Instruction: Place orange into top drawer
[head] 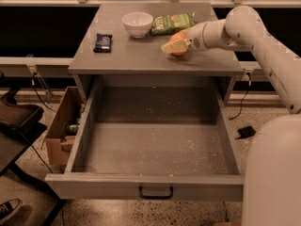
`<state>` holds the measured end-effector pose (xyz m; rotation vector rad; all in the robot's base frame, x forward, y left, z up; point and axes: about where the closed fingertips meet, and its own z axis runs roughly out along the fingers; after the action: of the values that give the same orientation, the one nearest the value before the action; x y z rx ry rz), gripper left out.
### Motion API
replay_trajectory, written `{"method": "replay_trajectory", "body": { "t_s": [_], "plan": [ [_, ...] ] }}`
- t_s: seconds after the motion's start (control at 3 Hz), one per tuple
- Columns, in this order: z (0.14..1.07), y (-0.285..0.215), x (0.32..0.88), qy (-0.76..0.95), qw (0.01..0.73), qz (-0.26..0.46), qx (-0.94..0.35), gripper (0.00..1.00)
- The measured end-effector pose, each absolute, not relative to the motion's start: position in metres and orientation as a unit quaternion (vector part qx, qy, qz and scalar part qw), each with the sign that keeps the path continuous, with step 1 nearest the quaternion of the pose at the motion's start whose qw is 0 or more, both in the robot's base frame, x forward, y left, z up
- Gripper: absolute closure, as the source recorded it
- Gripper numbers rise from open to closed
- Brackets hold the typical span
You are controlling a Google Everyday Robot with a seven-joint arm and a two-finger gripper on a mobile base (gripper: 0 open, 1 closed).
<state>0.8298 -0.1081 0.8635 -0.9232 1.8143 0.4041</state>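
The orange (179, 40) sits on the grey cabinet top (141, 55), right of centre, just in front of a green bag. My gripper (175, 45) reaches in from the right at the end of the white arm (244, 29). Its pale fingers (168, 47) close around the orange, one lying across the fruit's front left side. The orange rests low at the cabinet top. The top drawer (94, 126) is pulled wide open below. Its speckled grey floor holds nothing, and its dark bar handle (155, 192) is centred on the front.
A white bowl (137, 23) and a green snack bag (172, 23) stand at the back of the cabinet top. A dark packet (103, 42) lies at its left. A cardboard box (65, 126) and cables are on the floor to the left. The robot's white body (273, 173) fills the lower right.
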Motion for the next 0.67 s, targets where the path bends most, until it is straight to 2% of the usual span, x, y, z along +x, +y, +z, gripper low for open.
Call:
{"method": "replay_trajectory", "body": {
  "t_s": [0.33, 0.67],
  "plan": [
    [0.8635, -0.1081, 0.8298, 0.753, 0.508, 0.168, -0.383, 0.65],
    [0.8647, -0.1063, 0.83, 0.752, 0.508, 0.167, -0.385, 0.96]
  ]
}}
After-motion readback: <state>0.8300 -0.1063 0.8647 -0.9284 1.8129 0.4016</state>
